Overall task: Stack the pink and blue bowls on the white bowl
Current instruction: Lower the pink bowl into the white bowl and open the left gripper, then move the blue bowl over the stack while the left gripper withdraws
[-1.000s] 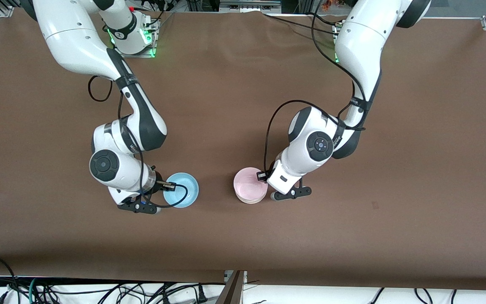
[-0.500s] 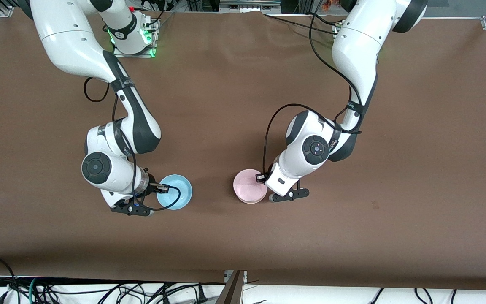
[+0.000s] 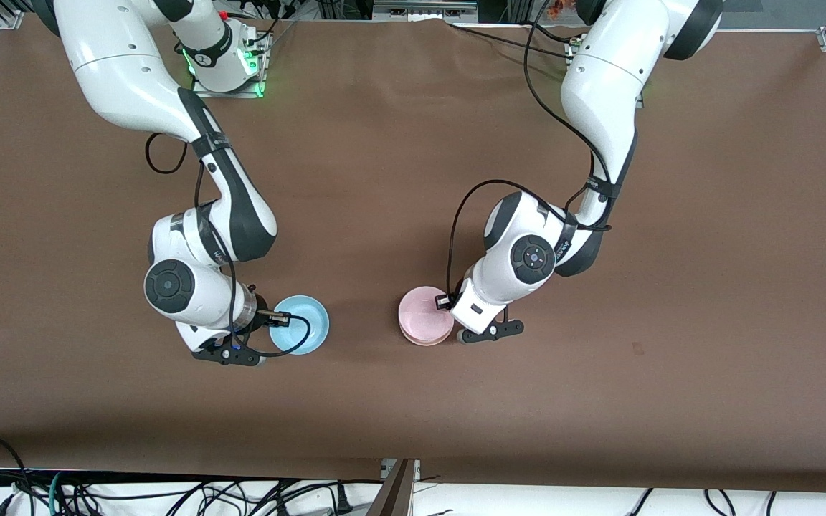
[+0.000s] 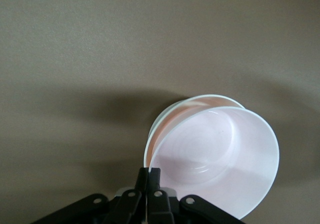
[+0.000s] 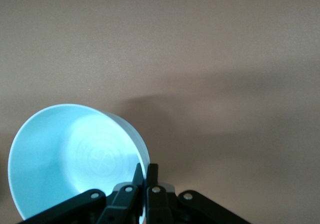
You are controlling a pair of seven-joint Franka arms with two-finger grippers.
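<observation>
- Pink is the colour of the pink bowl (image 3: 425, 314) in the front view. It sits in the white bowl (image 3: 424, 338), whose pale rim just peeks out under it. Both are a bit closer to the front edge of the brown table (image 3: 707, 287) than to the edge where the arms stand, near the middle between the two ends. The left gripper (image 3: 449, 304) is at the pink bowl's rim. The blue bowl (image 3: 301, 324) is well apart from that pile, toward the right arm's end, with the right gripper (image 3: 267, 317) at its rim.
- What could go wrong, I think: if the left gripper pulls away while it pinches the rim, the pink bowl could tip or drag the white bowl along. The blue bowl is held by its thin edge only, so it could swing or slip on the way over and land crooked on the pile.
- Left wrist view: the fingers (image 4: 148, 178) are pressed close together, pinching the pink bowl's (image 4: 215, 156) rim. The white bowl's (image 4: 165, 121) rim shows around it, so the pink bowl is inside.
- Right wrist view: the fingers (image 5: 146, 175) are squeezed together on the blue bowl's (image 5: 75, 156) rim, one inside and one outside. I cannot tell if the bowl is lifted off the table.
</observation>
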